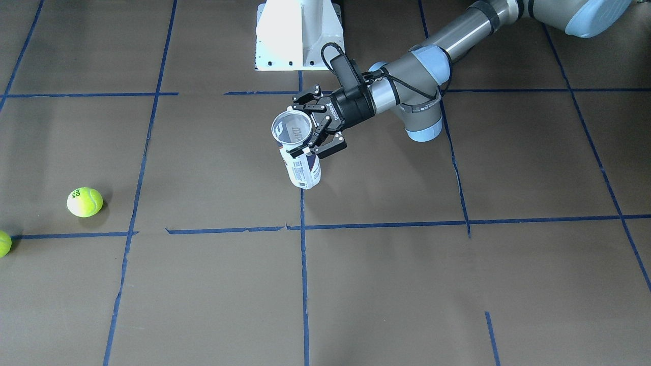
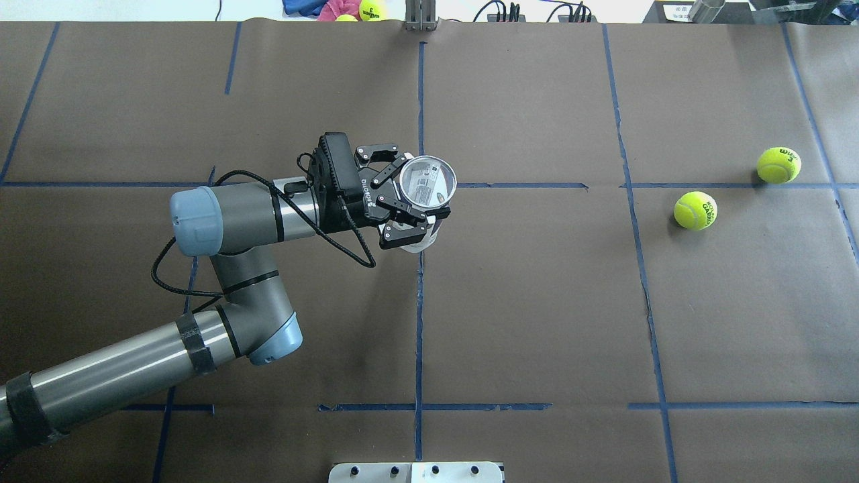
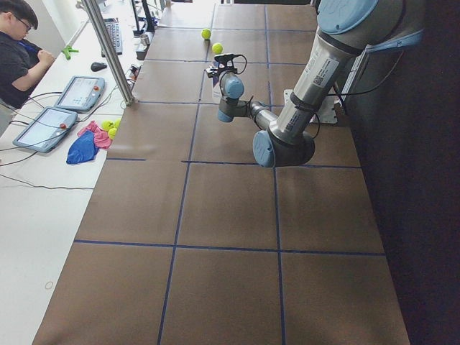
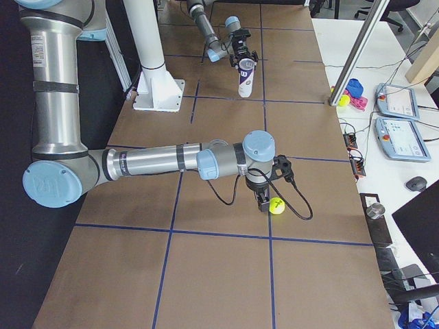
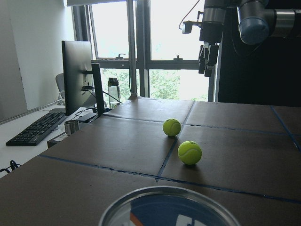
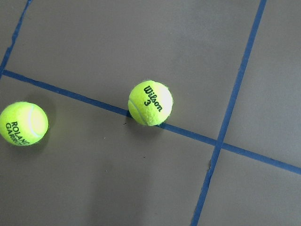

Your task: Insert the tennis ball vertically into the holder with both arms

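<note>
Well clear of table edges, left gripper clamps upright holder

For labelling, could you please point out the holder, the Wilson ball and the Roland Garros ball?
holder (image 1: 304, 173), front-facing view, labelled lower wall.
Wilson ball (image 6: 150, 102), right wrist view, beside its logo.
Roland Garros ball (image 6: 23, 123), right wrist view, its middle.

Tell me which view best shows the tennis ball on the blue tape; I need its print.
Right wrist view: the ball is close, reading Wilson 3. Overhead shows it small, front-facing crops it at the edge, left wrist shows it distant.
</note>
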`<state>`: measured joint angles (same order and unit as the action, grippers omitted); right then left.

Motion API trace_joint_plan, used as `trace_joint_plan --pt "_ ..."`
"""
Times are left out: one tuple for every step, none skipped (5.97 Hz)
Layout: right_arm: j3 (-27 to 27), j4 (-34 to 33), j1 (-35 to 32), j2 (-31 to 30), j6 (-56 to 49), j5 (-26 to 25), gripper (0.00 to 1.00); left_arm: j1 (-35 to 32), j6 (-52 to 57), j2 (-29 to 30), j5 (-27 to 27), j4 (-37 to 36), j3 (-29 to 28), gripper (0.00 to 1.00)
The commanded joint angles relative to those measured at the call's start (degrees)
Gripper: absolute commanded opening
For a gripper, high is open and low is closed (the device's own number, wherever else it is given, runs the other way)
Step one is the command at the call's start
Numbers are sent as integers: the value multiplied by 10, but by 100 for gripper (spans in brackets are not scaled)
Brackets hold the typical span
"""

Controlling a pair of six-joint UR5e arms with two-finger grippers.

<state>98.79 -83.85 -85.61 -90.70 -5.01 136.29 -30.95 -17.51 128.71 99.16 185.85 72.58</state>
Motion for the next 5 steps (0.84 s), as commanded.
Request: trace_joint_plan --pt "0 0 0 0 0 -1 100 7 0 1 -19 36 -32 83" --pt "0 0 0 0 0 -1 100 13 -1 2 -30 48 -41 83" --pt "0 0 0 0 0 -1 100 13 -4 2 -34 48 -41 88" --pt "0 0 0 0 0 -1 100 12 -5 1 -42 48 -41 93" --pt "0 0 0 0 0 -1 100 12 -4 0 -43 47 -41 96"
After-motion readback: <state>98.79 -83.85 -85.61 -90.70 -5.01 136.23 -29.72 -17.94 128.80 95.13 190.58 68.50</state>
